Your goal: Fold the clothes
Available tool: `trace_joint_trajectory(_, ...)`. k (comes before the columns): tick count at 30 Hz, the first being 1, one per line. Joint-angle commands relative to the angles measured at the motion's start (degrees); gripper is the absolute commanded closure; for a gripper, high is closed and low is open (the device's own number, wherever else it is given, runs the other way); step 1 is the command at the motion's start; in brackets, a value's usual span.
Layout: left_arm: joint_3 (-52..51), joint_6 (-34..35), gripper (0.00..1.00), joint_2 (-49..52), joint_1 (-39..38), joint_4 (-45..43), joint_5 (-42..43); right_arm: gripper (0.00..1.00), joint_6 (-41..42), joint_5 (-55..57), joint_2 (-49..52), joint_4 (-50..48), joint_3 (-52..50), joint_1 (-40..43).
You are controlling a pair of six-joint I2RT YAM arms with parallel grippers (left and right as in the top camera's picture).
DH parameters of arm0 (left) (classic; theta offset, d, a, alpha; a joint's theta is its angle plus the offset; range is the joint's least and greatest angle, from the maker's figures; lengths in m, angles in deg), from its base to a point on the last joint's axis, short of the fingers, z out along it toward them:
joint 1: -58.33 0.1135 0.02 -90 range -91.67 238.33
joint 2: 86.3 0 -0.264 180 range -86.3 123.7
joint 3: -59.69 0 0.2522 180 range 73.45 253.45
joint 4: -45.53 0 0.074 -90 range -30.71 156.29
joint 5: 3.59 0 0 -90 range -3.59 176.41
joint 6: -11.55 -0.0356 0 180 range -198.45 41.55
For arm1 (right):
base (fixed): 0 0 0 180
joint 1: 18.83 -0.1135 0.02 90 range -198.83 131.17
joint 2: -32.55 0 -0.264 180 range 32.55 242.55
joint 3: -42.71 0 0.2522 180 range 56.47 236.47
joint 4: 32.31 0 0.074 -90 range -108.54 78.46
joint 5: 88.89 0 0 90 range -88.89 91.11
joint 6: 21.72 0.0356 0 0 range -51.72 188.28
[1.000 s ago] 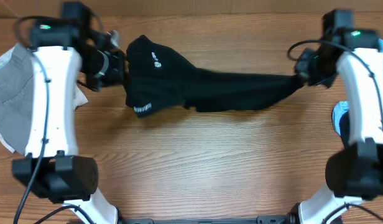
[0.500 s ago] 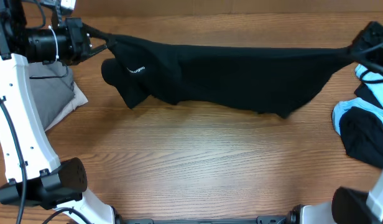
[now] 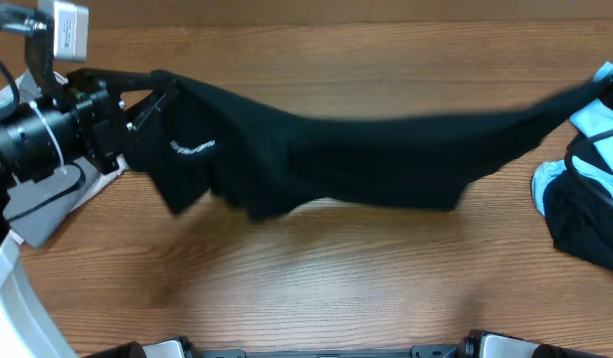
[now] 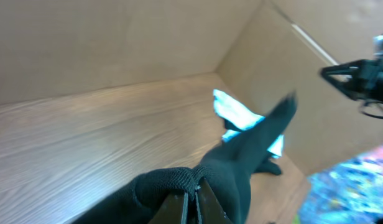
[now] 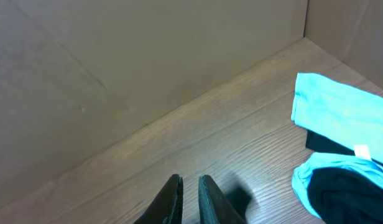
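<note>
Wooden table (image 3: 316,288) spans your view, and the large plain black fabric garment with small white lettering (image 3: 366,159) stretches across its far half from left to right. Your left end effector (image 4: 190,200) is clenched on a bunched edge of it. Your right end effector (image 5: 190,186) shows fingers nearly together, and you cannot tell whether it grips anything
</note>
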Motion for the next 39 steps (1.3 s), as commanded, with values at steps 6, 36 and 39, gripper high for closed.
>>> trace_joint_trajectory(6, -0.2, 1.9, 0.96, 7.1, -3.1, -1.8, -9.9, 0.88, -4.3, -4.3, 8.5, 1.0, 1.0, 0.3)
trace_joint_trajectory(36, -0.2, 15.0, 0.96, 19.8, -9.1, -6.3, -43.1, 0.55, -24.3, -21.1, 18.8, -9.8, -47.0, -32.1)
trace_joint_trajectory(39, -0.2, 15.0, 0.96, 19.9, -9.1, -6.3, -43.1, 0.51, -27.3, -21.1, 18.8, -13.4, -51.4, -38.1)
